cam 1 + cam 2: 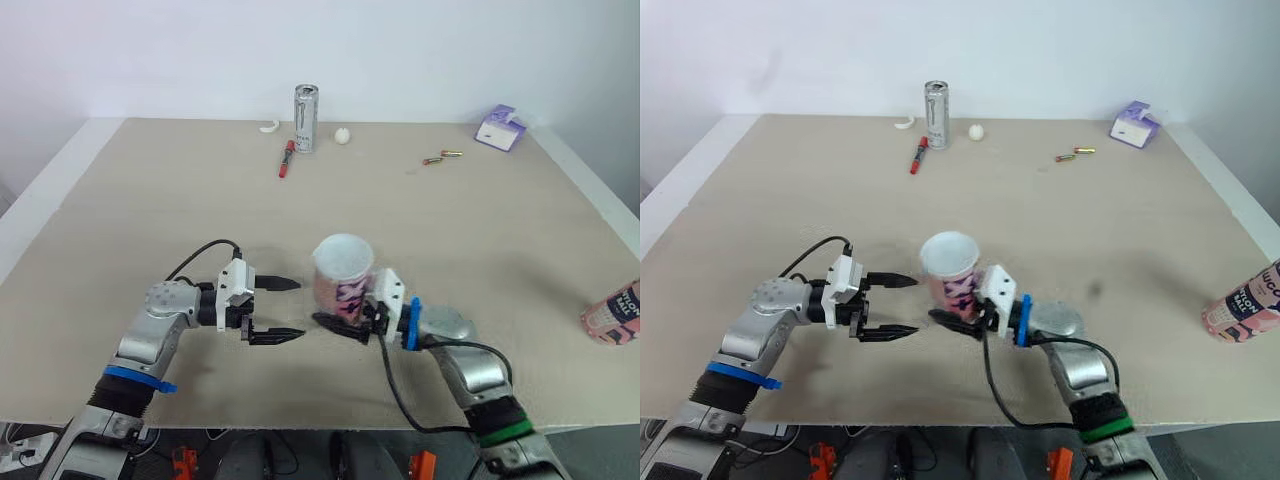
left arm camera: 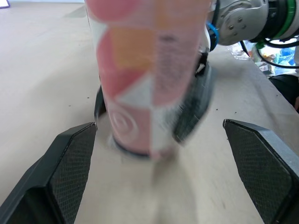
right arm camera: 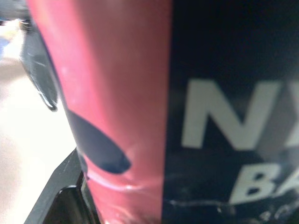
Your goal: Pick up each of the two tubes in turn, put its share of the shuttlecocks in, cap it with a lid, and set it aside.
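A pink patterned tube (image 1: 343, 278) with a white top is held upright near the table's front edge. My right gripper (image 1: 347, 318) is shut on its lower part; one black finger (image 1: 335, 324) shows in front of the tube, and the tube's wall (image 3: 140, 93) sits close up in the right wrist view. My left gripper (image 1: 300, 308) is open just to the left of the tube, not touching it. The tube (image 2: 149, 79) is ahead of its two spread fingers (image 2: 60, 163). A second pink tube (image 1: 613, 314) stands at the table's right edge.
At the back of the table stand a silver can (image 1: 305, 118), a red pen (image 1: 286, 158), a small white ball (image 1: 343, 135), a purple box (image 1: 500, 128) and two small batteries (image 1: 440, 157). The table's front edge (image 1: 300, 420) runs just below both arms.
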